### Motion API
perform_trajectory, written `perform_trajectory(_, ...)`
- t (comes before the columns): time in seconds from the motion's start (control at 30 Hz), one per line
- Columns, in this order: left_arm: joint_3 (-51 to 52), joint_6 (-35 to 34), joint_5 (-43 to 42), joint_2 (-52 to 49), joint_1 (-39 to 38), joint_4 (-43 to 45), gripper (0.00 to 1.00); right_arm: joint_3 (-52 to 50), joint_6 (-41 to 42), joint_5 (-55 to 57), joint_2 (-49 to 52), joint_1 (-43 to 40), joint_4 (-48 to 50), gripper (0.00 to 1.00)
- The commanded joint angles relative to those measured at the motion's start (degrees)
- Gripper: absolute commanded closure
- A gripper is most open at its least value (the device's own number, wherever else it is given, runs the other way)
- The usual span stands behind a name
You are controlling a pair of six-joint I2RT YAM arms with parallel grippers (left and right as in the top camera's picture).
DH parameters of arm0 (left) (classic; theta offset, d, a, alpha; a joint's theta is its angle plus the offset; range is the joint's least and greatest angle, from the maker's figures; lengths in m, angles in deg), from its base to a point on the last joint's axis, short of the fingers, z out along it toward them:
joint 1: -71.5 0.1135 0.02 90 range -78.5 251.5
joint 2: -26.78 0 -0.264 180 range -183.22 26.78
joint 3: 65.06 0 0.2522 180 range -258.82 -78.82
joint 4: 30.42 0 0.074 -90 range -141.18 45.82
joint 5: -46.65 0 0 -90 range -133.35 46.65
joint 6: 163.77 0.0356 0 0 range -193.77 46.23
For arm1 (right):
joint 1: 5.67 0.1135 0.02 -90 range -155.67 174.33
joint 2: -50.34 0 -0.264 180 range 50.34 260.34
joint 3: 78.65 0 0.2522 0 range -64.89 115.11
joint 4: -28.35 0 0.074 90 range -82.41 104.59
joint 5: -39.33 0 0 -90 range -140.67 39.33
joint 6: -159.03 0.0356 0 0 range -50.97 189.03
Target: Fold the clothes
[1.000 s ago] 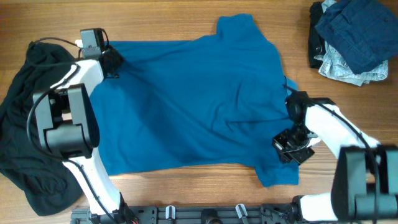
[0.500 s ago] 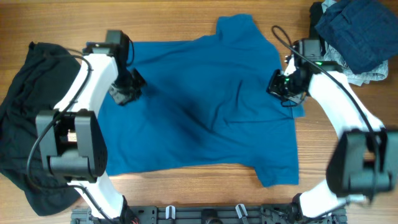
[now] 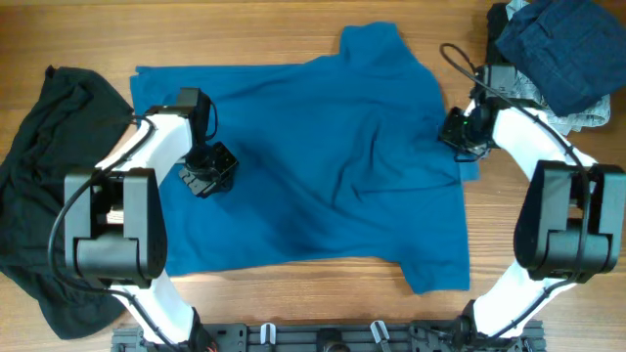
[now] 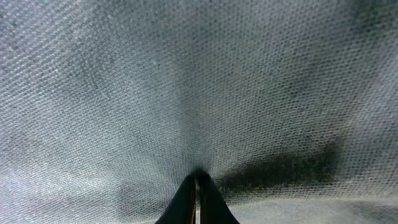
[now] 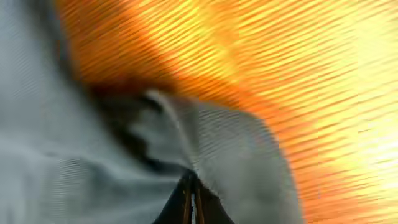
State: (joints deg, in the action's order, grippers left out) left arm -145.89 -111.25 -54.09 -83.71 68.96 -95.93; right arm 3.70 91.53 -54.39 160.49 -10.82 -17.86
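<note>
**Teal shirt pinched on both flanks**

Black garment (image 3: 39,196) first, slumped in a crumpled heap at the table's (image 3: 293,24) 9 o'clock edge, its right side just touching the shirt's left border. Nobody's on it.

Over to the teal shirt (image 3: 323,166), spread wide across the middle of the wood. It is mostly flat, with long soft creases running through the centre, one sleeve poking up at 12 o'clock and the other hanging down at 5 o'clock.

The left gripper (image 3: 207,171) is down on the cloth at the shirt's 9 o'clock, a little way in from the border. Its wrist camera shows the fingertips (image 4: 185,205) pressed tight together and the weave puckering in towards them, so it has a pinch of shirt.

Across at the shirt's 2 o'clock edge sits the right gripper (image 3: 460,132), jaws closed too. A folded lip of the fabric runs right into the tips, with bare wood just beyond.

Out at the table's 2 o'clock corner the navy and denim heap (image 3: 548,59) is bunched, just beside the right arm.
</note>
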Motion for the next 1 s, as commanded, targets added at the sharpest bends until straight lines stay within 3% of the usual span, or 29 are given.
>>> perform_trajectory(0.0,2.6,-0.5,6.3,-3.2,4.9,1.6,0.93,0.1,-3.1,2.7,1.4,-3.0,0.3,0.96)
perform_trajectory(0.13,2.6,-0.3,6.3,-3.2,9.8,0.4,0.88,0.1,-2.8,4.9,3.0,-4.5,0.8,0.96)
perform_trajectory(0.27,2.6,-0.3,6.3,-3.2,11.5,-0.2,0.91,1.0,-1.5,5.4,3.3,-4.7,0.3,0.96)
perform_trajectory(0.4,2.4,1.7,4.7,-1.5,9.6,-2.8,0.85,10.1,-1.3,4.8,2.8,-4.7,-8.4,0.96)
perform_trajectory(0.43,2.4,1.7,4.7,-0.1,8.8,-3.2,0.84,12.6,-1.3,4.2,2.2,-4.6,-10.7,0.94)
perform_trajectory(0.5,1.3,1.7,4.8,4.2,6.4,-4.5,0.81,19.1,-0.9,1.5,0.2,-4.6,-17.1,0.80)
perform_trajectory(0.57,0.3,2.5,5.1,11.6,2.6,-5.8,0.64,23.6,-0.7,-1.8,-2.7,-4.6,-23.4,0.74)
perform_trajectory(0.63,0.3,2.4,5.7,17.2,-0.2,-6.3,0.29,25.2,0.1,-3.5,-6.2,-4.6,-27.6,0.67)
perform_trajectory(0.67,0.3,2.0,6.6,19.2,-1.0,-6.7,0.14,25.2,0.1,-3.9,-8.3,-4.6,-29.6,0.60)
perform_trajectory(0.7,0.3,0.3,8.6,21.2,-1.5,-7.5,0.04,25.2,0.1,-4.2,-10.7,-4.6,-31.7,0.43)
perform_trajectory(0.73,0.3,-1.5,10.1,22.9,-1.4,-8.7,0.00,25.2,0.0,-4.6,-12.5,-4.5,-33.7,0.21)
perform_trajectory(0.77,0.3,-2.3,10.4,23.9,-1.0,-9.9,0.00,25.2,0.0,-5.8,-14.2,-4.3,-36.2,0.12)
perform_trajectory(0.97,0.3,-5.3,10.5,24.6,1.4,-18.8,0.00,24.7,0.3,-6.7,-17.0,4.5,-50.8,0.18)
